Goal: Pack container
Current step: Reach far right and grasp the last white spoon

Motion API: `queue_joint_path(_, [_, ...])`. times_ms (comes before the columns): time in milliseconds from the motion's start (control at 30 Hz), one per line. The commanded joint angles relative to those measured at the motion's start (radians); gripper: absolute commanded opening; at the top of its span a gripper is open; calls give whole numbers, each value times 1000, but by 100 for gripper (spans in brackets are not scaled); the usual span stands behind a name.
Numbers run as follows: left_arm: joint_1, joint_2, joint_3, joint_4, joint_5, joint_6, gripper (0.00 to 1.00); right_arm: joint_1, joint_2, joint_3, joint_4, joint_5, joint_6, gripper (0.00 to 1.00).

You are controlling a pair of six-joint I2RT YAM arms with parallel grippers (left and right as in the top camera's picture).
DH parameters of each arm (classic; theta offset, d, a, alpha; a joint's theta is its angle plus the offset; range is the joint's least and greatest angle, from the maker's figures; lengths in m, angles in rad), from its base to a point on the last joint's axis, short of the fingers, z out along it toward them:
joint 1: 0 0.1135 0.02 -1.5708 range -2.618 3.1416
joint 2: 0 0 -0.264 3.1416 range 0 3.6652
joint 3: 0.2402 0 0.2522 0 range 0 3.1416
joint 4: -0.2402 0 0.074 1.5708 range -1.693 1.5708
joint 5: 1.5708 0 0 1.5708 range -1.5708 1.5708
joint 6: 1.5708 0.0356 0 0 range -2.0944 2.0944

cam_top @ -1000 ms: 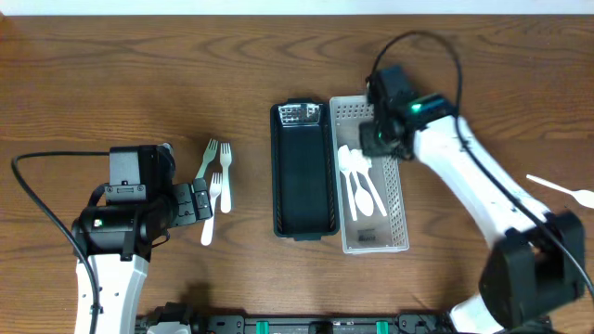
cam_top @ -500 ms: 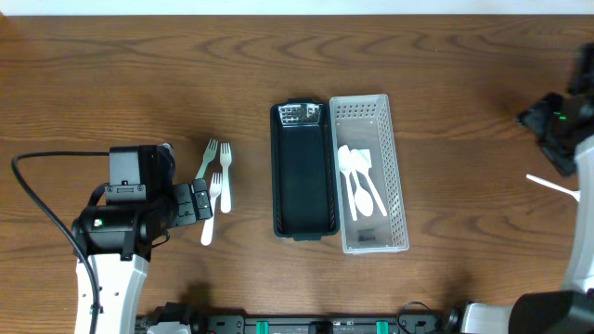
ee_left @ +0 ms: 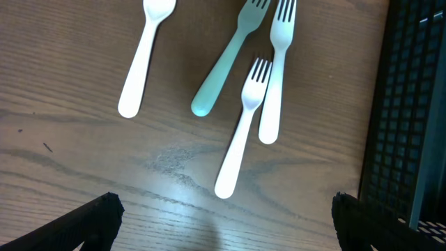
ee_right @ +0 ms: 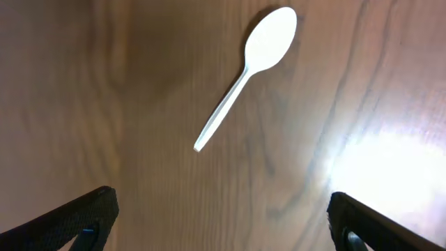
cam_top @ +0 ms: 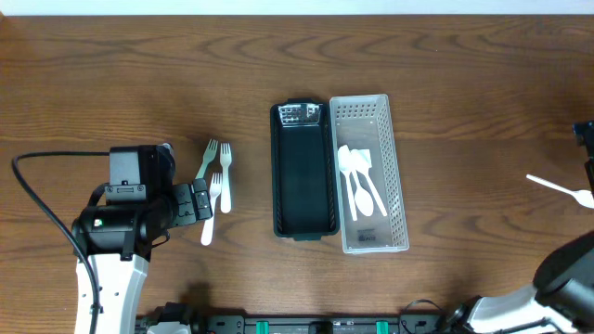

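Left jaws are spread wide with nothing in them, hanging over the bench (ee_left: 83, 160). A mint-green fork (ee_left: 226, 63) and some white forks (ee_left: 244, 132) lie just ahead of them, and the black container (ee_left: 397, 104) is off to their right. Right jaws are gaping and empty too, with a lone white spoon (ee_right: 247, 73) lying ahead, not touching. The white basket (cam_top: 394, 186), well away from both jaws, holds more spoons (cam_top: 357, 181).

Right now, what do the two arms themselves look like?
Left arm: white lower link, black boxy joint housings, a black cable looping at its side, black pincer. Right arm, mostly out of frame: rounded black joint on a white link.
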Motion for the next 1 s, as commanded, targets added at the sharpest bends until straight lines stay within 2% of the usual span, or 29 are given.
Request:
queue_joint_path(0, [2, 2, 21, -3, 3, -5, 98, -39, 64, -10, 23, -26, 19, 99])
queue_joint_path(467, [2, 2, 21, -3, 3, -5, 98, -64, 292, -10, 193, -64, -48, 99])
queue_joint_path(967, [2, 2, 21, -3, 3, -5, 98, -97, 412, -11, 230, -63, -56, 99])
